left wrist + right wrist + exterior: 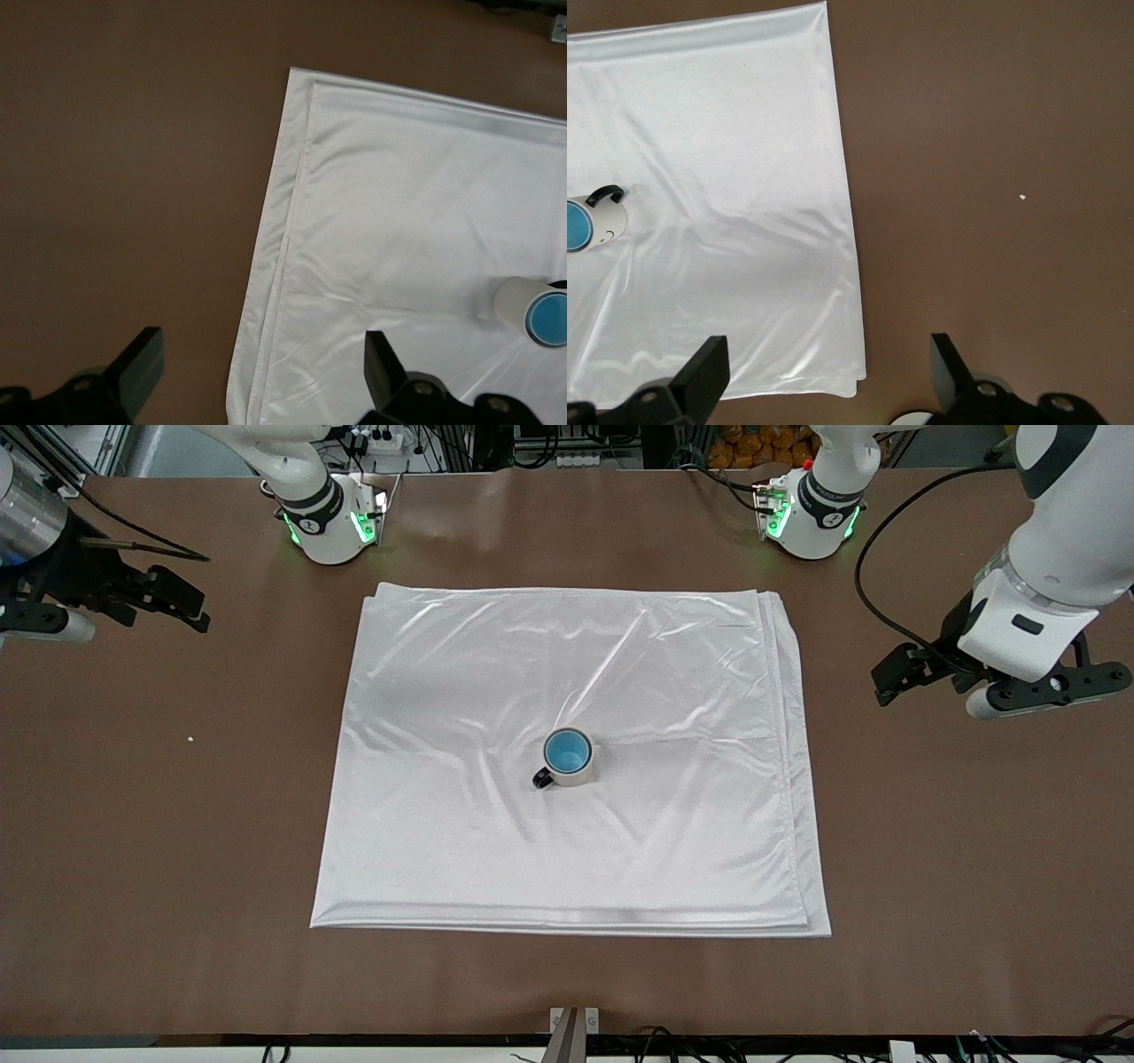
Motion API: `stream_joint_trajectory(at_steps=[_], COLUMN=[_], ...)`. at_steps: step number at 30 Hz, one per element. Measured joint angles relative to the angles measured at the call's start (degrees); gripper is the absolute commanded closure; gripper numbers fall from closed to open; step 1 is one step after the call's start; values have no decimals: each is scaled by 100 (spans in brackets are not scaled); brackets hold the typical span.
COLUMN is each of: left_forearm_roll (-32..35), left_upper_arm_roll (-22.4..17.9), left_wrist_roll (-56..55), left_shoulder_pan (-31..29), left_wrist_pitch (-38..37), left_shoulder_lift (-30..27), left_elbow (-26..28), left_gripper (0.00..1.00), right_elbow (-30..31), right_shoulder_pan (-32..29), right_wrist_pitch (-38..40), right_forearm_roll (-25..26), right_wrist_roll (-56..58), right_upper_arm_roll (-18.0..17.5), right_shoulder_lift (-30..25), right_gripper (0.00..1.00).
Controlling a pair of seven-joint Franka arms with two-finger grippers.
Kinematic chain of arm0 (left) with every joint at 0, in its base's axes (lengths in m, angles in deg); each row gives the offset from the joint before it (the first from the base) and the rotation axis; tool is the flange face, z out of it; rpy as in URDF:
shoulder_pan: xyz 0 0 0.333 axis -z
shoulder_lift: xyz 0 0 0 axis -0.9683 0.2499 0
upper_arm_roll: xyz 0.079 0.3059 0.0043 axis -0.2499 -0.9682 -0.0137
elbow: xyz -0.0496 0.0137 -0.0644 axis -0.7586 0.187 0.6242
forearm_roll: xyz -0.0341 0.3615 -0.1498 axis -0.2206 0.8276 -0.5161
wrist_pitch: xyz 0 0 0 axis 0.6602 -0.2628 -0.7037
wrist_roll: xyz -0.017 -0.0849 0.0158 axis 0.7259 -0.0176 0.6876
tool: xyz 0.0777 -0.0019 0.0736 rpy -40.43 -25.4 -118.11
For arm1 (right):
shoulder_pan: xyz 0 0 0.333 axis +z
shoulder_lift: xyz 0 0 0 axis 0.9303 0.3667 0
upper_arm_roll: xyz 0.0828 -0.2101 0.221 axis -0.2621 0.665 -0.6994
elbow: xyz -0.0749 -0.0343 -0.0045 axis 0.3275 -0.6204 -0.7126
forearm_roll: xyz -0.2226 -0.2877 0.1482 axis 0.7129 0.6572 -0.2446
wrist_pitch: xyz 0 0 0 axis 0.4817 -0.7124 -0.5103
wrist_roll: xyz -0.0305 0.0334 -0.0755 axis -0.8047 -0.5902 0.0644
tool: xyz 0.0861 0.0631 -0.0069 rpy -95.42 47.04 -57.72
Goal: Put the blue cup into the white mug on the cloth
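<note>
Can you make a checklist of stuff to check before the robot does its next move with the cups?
1. Small light-blue handleless cup sits inside the cream-white mug with the dark loop handle: ok.
2. Mug stands upright on the shiny white folded cloth: ok.
3. Left end effector open, holding nothing, over bare brown table: ok.
4. Right end effector open, holding nothing, over bare table: ok.
5. Cup seated fully down in mug: cannot tell.
</note>
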Motion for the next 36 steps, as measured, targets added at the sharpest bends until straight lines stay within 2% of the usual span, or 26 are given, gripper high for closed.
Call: stream_joint_trajectory(at_steps=[6,11,19,36], left_forearm_roll=[-107,-226,-284,-285], left_upper_arm_roll=[-3,-9,3,4], left_wrist_roll=[345,711,796,803], left_shoulder_pan=[-339,-628,-706,-705], left_wrist_pitch=[372,458,479,479], left_shoulder_lift=[-341,-447,-511,-545], left_elbow=[548,748,853,881], left_gripper=[0,0,0,0], right_elbow=[-4,-4,-4,-3], right_shoulder_pan=[111,338,455,455], right_wrist_pitch=[-101,-143,-235,-463], right_forearm_roll=[9,13,18,321], right_wrist_roll=[6,5,6,9], right_upper_arm_roll=[23,229,473,498], right_shoulder_lift=[9,17,86,329], right_gripper=[0,0,0,0])
